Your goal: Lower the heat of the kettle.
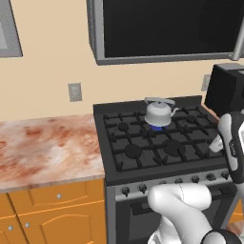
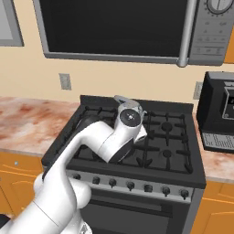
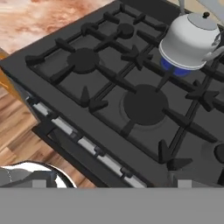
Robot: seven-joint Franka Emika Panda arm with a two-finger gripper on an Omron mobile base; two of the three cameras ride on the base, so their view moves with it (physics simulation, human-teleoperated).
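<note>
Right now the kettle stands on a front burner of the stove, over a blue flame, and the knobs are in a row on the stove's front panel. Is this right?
Not quite. The kettle stands on a burner in the back row, near the rear edge of the stove, not in front; the left base view shows it. The rest holds: blue flame under it, and the knobs in a row on the front panel.
</note>
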